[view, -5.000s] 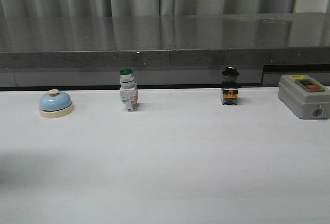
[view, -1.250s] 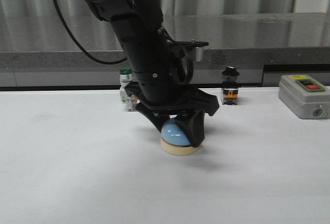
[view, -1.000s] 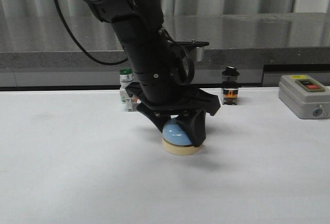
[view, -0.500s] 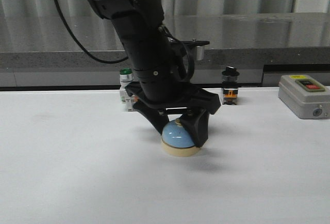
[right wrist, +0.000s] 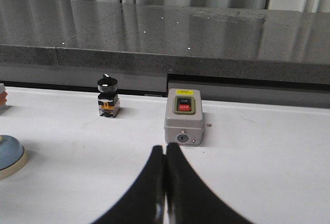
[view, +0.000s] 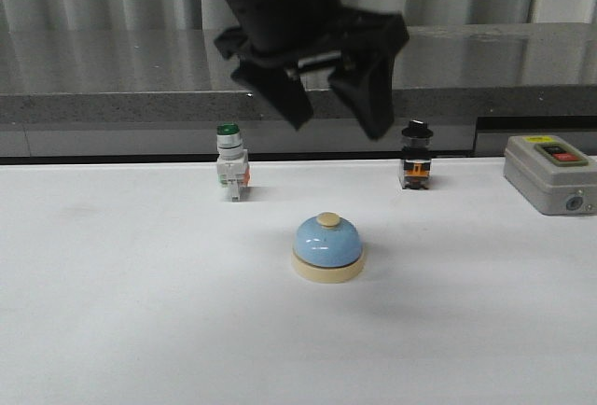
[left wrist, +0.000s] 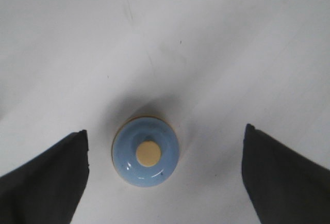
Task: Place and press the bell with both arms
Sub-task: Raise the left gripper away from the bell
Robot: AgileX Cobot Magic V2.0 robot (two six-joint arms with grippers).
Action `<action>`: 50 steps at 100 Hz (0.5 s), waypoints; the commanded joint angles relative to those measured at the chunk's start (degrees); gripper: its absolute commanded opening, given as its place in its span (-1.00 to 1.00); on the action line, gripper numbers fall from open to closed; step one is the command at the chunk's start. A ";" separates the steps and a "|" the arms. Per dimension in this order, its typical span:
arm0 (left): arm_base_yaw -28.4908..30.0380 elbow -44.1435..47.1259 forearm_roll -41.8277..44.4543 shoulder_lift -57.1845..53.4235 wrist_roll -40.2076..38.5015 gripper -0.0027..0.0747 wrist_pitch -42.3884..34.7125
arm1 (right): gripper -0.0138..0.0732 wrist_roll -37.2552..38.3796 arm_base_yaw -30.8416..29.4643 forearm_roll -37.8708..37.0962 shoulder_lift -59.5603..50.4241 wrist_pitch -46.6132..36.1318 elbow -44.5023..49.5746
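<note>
You have one call bell (view: 327, 247) on the table (view: 140, 312), straight beneath the raised left gripper (view: 331, 102) and clear of its spread fingers. Behind that gripper stand two small pushbutton-type switches: one green-capped white switch (view: 230, 173) and one black-knobbed switch (view: 416, 156). You have one grey control box (view: 550, 174) with two buttons on its top face, one dark and one red, and one keyhole on its front; it sits just ahead of the right gripper (right wrist: 165, 175), whose fingers meet tip to tip. Two grippers in all, four items on the table.
</note>
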 commanded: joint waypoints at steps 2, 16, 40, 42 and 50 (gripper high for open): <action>1.74 -1.84 -0.67 -7.63 -0.18 0.56 -3.44 | -0.82 -0.50 -0.31 0.00 -0.86 -4.74 -0.76; 5.80 -1.58 -0.67 -13.99 -0.82 0.55 -4.11 | -0.82 -0.50 -0.31 0.00 -0.86 -4.74 -0.76; 13.58 0.28 -0.67 -24.01 -1.07 0.55 -2.64 | -0.82 -0.50 -0.31 0.00 -0.86 -4.74 -0.76; 14.20 0.97 -0.67 -24.68 -1.12 0.55 -3.00 | -0.82 -0.50 -0.31 0.00 -0.86 -4.74 -0.76; 16.42 4.54 -0.67 -29.07 -1.49 0.54 -4.94 | -0.82 -0.50 -0.31 0.00 -0.86 -4.74 -0.76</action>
